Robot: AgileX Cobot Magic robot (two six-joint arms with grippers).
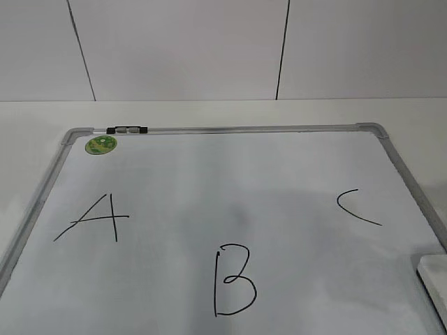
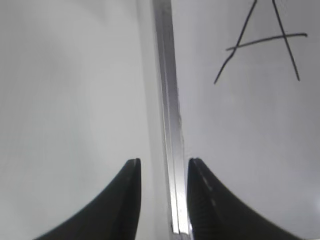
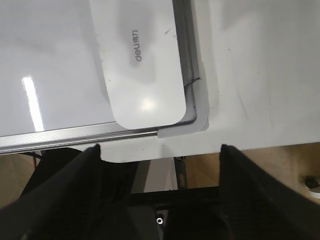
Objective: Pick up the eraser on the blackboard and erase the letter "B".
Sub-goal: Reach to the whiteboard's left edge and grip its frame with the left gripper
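The blackboard (image 1: 230, 174) is a white board with a grey frame, lying flat on the table. The black letter "B" (image 1: 233, 280) is drawn near its front middle. The eraser (image 1: 433, 278) is a white rounded block at the board's front right corner. In the right wrist view the eraser (image 3: 140, 65) lies just ahead of my right gripper (image 3: 160, 147), which is open wide and empty above the board's corner. My left gripper (image 2: 164, 162) is open and empty, straddling the board's left frame rail (image 2: 167, 100). Neither gripper shows in the exterior view.
The letter "A" (image 1: 98, 220) is at the left and shows in the left wrist view (image 2: 265, 42). The "C" (image 1: 353, 207) is at the right. A round green sticker (image 1: 101, 144) and a marker (image 1: 127, 130) sit at the far left corner. The table edge (image 3: 240, 145) is below the right gripper.
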